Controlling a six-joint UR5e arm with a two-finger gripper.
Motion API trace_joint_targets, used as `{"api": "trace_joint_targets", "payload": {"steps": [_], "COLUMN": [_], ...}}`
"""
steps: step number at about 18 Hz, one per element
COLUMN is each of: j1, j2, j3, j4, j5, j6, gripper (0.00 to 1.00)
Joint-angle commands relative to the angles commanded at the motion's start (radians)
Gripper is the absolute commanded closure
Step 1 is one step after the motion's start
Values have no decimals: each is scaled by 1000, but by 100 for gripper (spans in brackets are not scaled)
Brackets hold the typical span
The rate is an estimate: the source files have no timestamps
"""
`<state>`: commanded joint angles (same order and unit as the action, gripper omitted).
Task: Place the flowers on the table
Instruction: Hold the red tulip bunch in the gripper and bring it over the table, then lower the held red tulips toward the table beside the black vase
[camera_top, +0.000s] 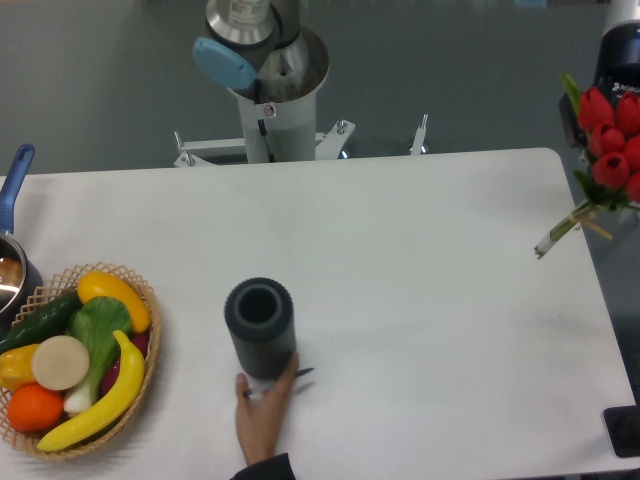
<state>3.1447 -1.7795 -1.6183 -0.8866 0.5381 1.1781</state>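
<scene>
1. Fixed overhead camera: a large white rectangular table (400, 260) with rounded corners and a smooth matte top fills most of the frame; the robot's grey cylindrical base (275, 90) stands behind its far edge
2. At the far right edge, a small bunch of red tulips with long green stems, the flowers (608, 150), hangs in the air, blooms up and stem ends slanting down-left over the table's right edge
3. The dark two-finger gripper (622, 80) sits right above the blooms, mostly cut off by the frame; its fingers are hidden, so I cannot tell whether they are apart or clamped on the bunch
4. Judged step: the flowers look carried and not yet set down. The next move calls for bringing them in over bare tabletop, lowering until the stems rest flat, then letting go
5. Near the front centre stands a dark grey ribbed cylinder (260, 328), hollow at the top, with a person's hand (262, 410) touching its base
6. At the left, a woven wicker basket (145, 290) holds glossy plastic-looking fruit and vegetables; behind it sits part of a metal pot with a blue handle (14, 175)
</scene>
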Motion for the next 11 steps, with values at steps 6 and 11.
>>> {"api": "trace_joint_targets", "payload": {"steps": [6, 11], "j1": [-112, -218], "j2": [17, 6], "j3": [-2, -3], "j4": [-3, -8], "j5": [383, 620], "j6": [0, 0], "gripper": [54, 53]}}
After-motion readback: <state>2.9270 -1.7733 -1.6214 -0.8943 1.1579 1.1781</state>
